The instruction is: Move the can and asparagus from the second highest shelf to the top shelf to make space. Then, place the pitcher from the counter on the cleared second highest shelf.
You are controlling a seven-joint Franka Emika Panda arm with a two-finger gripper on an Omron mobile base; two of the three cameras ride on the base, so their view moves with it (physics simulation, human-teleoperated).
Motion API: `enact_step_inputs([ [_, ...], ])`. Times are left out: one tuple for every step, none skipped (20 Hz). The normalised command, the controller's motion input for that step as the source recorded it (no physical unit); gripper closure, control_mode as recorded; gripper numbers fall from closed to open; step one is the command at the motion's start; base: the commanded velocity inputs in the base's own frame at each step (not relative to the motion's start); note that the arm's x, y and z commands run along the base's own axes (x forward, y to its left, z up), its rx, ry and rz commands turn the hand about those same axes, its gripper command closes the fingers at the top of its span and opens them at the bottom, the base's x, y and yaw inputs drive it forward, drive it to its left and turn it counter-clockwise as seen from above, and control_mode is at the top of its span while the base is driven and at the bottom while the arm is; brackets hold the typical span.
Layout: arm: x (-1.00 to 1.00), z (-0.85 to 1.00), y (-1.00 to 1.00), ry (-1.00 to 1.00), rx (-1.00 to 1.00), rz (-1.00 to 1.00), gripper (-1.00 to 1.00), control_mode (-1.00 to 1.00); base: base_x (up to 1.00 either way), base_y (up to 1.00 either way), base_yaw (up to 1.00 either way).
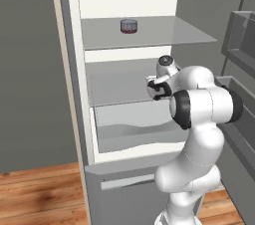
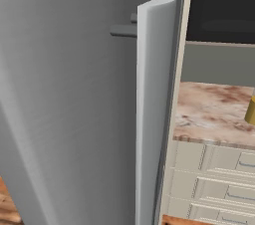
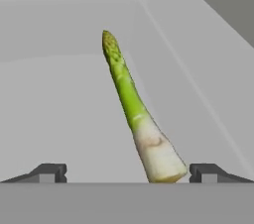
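Between the wide-open gripper point(image 3: 127, 172) tips lies the asparagus point(image 3: 133, 114), green tip, pale whitish base.

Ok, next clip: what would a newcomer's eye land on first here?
Probably the asparagus in the hand view, lying on a fridge shelf between the open gripper's fingertips. In the left base view, the can stands on the top shelf. In the right base view, the pitcher waits on the counter.
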Motion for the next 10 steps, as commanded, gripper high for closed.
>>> enact_step_inputs([
  [0.24,-0.18,-0.15,-0.01,0.0,0.0,-1.0,-1.0,0.0,0.0,0.0],
  [0.24,-0.18,-0.14,-0.01,0.0,0.0,-1.0,-1.0,0.0,0.0,0.0],
  [0.21,-0.19,-0.14,-0.02,0.0,0.0,-1.0,-1.0,0.0,0.0,0.0],
  [0.19,-0.2,-0.14,-0.02,0.0,0.0,-1.0,-1.0,0.0,0.0,0.0],
  [0.14,-0.21,-0.16,-0.02,0.0,0.0,-1.0,-1.0,0.0,0.0,0.0],
  [0.09,-0.22,-0.16,-0.03,0.0,0.0,-1.0,-1.0,0.0,0.0,0.0],
  [0.0,-0.23,-0.19,-0.03,0.0,-0.01,-1.0,-1.0,0.0,0.0,0.0],
  [0.0,-0.24,-0.19,-0.04,0.0,-0.02,-1.0,-1.0,0.0,0.0,0.0],
  [0.0,-0.22,-0.12,-0.06,0.0,-0.02,-1.0,-1.0,0.0,0.0,0.0],
  [0.0,-0.19,-0.09,-0.06,0.0,-0.03,-1.0,-1.0,0.0,0.0,0.0],
])
